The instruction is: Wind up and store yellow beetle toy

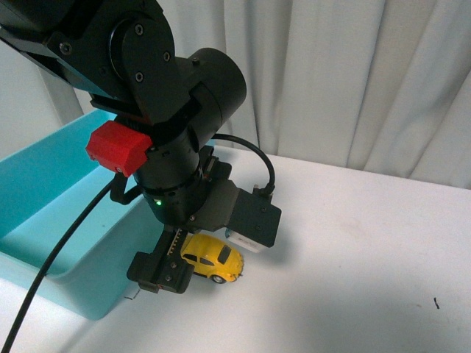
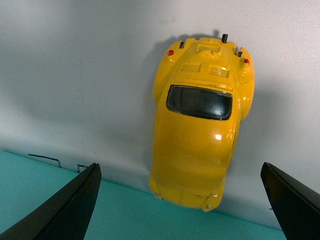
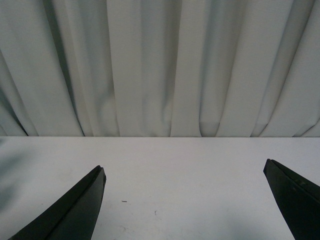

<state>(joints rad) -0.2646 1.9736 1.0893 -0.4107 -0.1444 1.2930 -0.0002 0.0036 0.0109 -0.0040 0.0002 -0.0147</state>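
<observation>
Above yellow beetle toy [image 2: 197, 125], left hand [image 2: 180, 167] spread wide

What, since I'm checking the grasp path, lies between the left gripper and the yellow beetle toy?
No object: the left wrist view shows only bare table and teal bin edge between left gripper and yellow beetle toy.

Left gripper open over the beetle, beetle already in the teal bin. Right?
No. The beetle sits on the table beside the bin, not in it, as the front view shows. The left gripper is open over it.
</observation>
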